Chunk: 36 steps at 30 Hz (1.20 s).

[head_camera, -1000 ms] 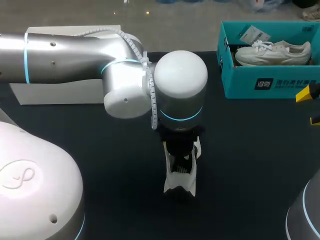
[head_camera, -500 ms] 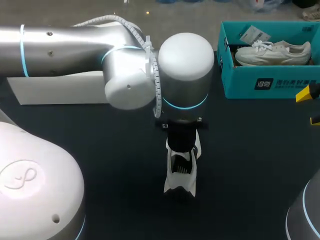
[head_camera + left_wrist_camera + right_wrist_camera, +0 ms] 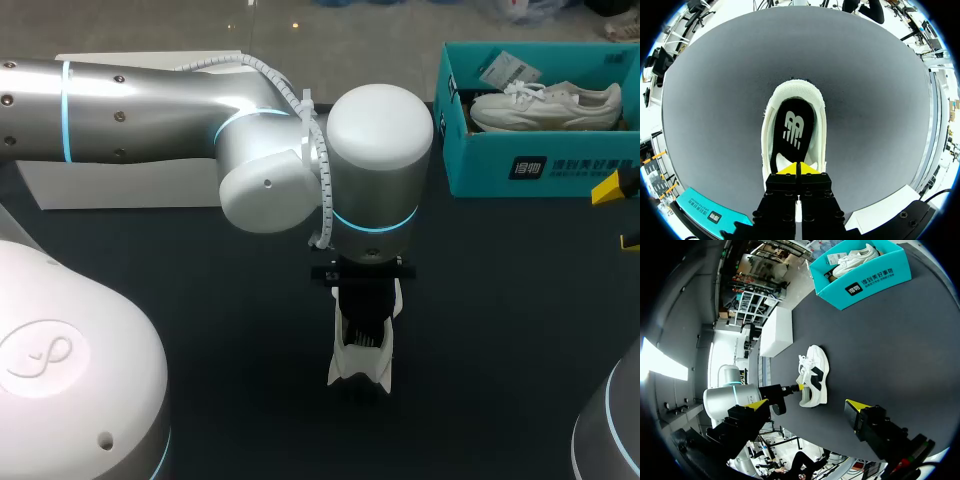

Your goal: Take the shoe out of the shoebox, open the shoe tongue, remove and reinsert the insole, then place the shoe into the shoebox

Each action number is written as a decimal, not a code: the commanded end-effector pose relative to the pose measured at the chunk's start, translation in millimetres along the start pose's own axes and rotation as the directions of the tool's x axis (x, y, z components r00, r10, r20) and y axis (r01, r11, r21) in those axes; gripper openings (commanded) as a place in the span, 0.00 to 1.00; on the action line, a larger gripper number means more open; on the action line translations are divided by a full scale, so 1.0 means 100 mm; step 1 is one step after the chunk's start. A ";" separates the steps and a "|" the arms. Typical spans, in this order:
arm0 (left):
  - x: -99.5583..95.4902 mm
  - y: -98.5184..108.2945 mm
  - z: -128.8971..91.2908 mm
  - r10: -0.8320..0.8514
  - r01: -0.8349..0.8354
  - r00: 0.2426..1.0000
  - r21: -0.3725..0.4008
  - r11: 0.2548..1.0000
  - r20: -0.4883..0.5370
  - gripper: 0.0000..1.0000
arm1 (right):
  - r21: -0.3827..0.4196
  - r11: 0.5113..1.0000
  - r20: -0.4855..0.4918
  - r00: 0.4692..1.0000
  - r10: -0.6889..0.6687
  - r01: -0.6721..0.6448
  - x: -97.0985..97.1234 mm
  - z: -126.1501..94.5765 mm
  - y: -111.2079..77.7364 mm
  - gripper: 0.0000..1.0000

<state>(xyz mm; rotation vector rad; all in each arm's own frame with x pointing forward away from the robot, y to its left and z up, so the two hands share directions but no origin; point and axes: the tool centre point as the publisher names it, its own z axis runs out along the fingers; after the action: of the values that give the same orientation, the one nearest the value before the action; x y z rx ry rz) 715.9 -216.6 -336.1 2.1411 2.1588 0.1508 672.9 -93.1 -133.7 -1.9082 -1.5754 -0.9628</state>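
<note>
Our left gripper (image 3: 797, 169) clenches the shoe tongue (image 3: 782, 162) back to bare the insole (image 3: 792, 130); our right gripper (image 3: 807, 405) hangs released.

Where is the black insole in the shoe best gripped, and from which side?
Take the insole by its heel end, from above: it lies flat in the shoe, and only that end shows in the opening, away from the left gripper.

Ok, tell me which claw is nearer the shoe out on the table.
Left. The left claw sits right at the opening of the shoe, its tips together. The right claw is open and off to the shoe's side, clear of it.
</note>
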 end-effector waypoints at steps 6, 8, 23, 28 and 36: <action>-0.06 0.00 -0.09 -0.014 0.015 1.000 0.055 0.998 -0.021 0.00 | -0.002 1.000 0.001 1.000 0.001 -0.001 0.00 0.01 -0.01 1.00; -0.03 0.04 -0.18 -0.032 0.034 0.999 0.057 0.998 -0.030 0.00 | -0.002 1.000 0.001 1.000 0.001 -0.001 0.00 0.01 -0.01 1.00; -0.06 0.05 0.07 -0.013 0.016 0.999 0.096 0.995 -0.037 0.00 | -0.002 1.000 0.001 1.000 0.001 -0.001 0.00 0.01 -0.01 1.00; -0.04 0.01 0.11 -0.017 0.022 0.999 0.116 0.993 -0.047 0.00 | -0.002 1.000 0.001 1.000 0.001 -0.001 0.00 0.01 -0.01 1.00; 0.03 0.03 -0.34 -0.109 0.102 0.994 0.188 0.977 0.024 0.00 | -0.002 1.000 0.001 1.000 0.001 -0.001 0.00 0.01 -0.01 1.00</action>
<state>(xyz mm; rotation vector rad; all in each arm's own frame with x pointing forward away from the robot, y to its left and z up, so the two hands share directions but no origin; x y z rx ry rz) 712.3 -229.7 -321.8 2.1070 2.3575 -0.0118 672.8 -93.1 -133.7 -1.9081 -1.5754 -0.9628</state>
